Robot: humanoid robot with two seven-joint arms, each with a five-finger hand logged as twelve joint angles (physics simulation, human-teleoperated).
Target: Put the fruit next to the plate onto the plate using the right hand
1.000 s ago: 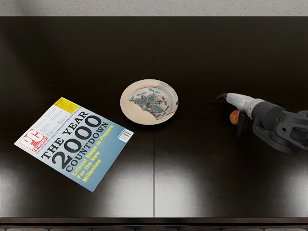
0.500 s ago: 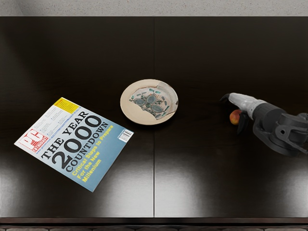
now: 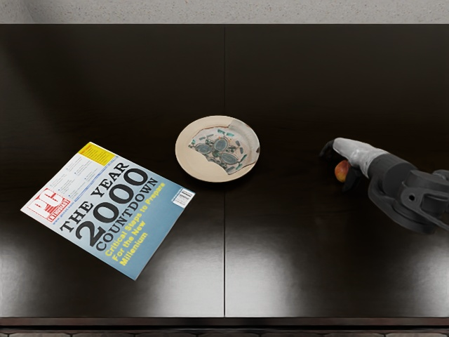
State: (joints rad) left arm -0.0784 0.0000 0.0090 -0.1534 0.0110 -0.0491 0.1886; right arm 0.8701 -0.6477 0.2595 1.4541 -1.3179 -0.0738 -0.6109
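Head view, the only camera: set high over the near edge of the table (image 3: 295, 267), facing forward and tilted down at a slant. The plate (image 3: 191, 163) sits just above frame centre at middle range. The far table edge runs well behind the plate, and the magazine (image 3: 109, 208) lies left of it, nearer the camera.

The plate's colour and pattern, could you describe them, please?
Beige plate with teal-grey motifs; head view.
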